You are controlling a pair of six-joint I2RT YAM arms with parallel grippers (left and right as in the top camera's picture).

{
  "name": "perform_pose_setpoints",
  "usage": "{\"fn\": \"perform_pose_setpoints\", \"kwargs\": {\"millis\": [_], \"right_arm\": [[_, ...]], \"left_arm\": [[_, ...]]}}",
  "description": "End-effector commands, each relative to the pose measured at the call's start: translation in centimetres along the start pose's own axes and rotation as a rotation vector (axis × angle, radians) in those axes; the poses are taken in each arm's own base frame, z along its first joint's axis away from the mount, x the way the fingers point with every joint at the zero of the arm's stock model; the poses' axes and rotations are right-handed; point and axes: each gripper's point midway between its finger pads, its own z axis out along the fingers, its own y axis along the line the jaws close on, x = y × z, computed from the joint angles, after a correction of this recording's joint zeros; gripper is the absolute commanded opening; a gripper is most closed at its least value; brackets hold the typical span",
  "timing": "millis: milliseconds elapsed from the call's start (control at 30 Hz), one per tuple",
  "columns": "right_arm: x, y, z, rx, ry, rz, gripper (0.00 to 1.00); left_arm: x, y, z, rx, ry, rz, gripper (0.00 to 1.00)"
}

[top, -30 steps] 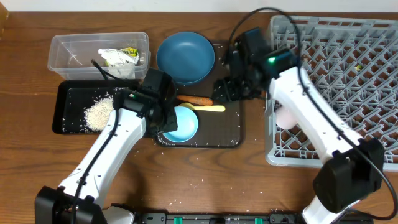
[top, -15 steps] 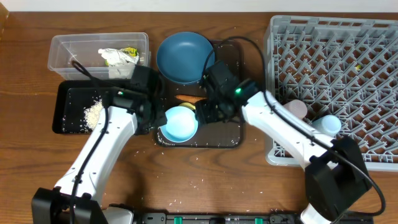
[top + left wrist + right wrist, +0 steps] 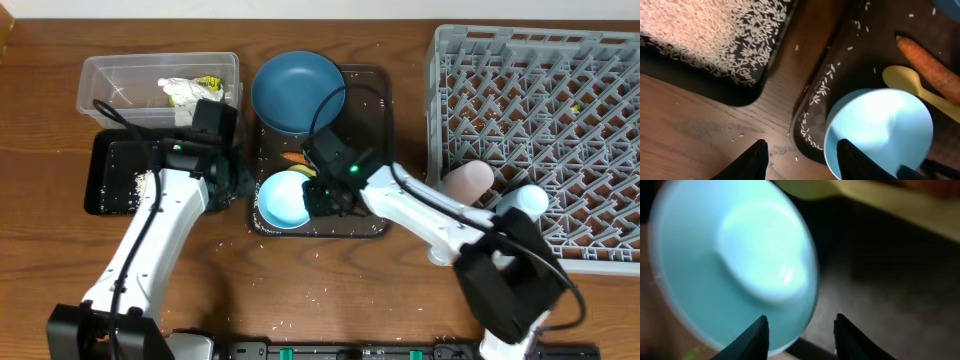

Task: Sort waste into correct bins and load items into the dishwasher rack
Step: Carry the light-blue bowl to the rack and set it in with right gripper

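Note:
The white-and-light-blue bowl [image 3: 283, 198] stands on the dark brown serving tray [image 3: 370, 215]. My left gripper [image 3: 236, 186] is open near the bowl's left rim; in the left wrist view [image 3: 802, 160] one finger is over the bowl [image 3: 880, 130] and one over the table. My right gripper [image 3: 320, 196] is open at the bowl's right side, its fingers [image 3: 800, 335] straddling the bowl's rim [image 3: 740, 265]. The carrot stick [image 3: 930, 60] and pale yellow spoon [image 3: 910, 82] lie behind the bowl. The dark blue plate [image 3: 298, 92] is at the tray's back.
The clear tub [image 3: 120, 80] holds crumpled paper [image 3: 190, 92]. The black tray [image 3: 115, 160] holds rice [image 3: 700, 25]. The grey rack [image 3: 540, 110] stands at the right with a pink cup [image 3: 468, 180] and a light blue cup [image 3: 525, 200]. Loose grains dot the table front.
My right arm swung left from the rack side down to the bowl's right rim. My left arm shifted left and back, away from the bowl's left rim.

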Motion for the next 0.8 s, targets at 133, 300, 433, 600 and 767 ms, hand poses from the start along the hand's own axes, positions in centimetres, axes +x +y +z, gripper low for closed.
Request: {"fn": "perform_pose_setpoints", "kwargs": {"millis": [133, 300, 433, 600, 767], "right_arm": [[1.1, -0.8, 2.4, 0.026, 0.056, 0.047, 0.23], [-0.2, -0.6, 1.1, 0.015, 0.026, 0.053, 0.08], [-1.6, -0.7, -1.1, 0.013, -0.015, 0.041, 0.01], [-5.2, -1.9, -6.5, 0.059, -0.159, 0.027, 0.01], [-10.0, -8.4, -15.6, 0.329, -0.424, 0.111, 0.01]], "left_arm": [[-1.1, 0.2, -0.8, 0.0, -0.037, -0.023, 0.47], [-1.1, 0.2, -0.8, 0.0, -0.037, -0.024, 0.48], [-1.1, 0.2, -0.8, 0.0, -0.037, -0.024, 0.48], [-1.1, 0.2, -0.8, 0.0, -0.036, -0.024, 0.58], [-1.1, 0.2, -0.8, 0.0, -0.035, -0.024, 0.64]]}}
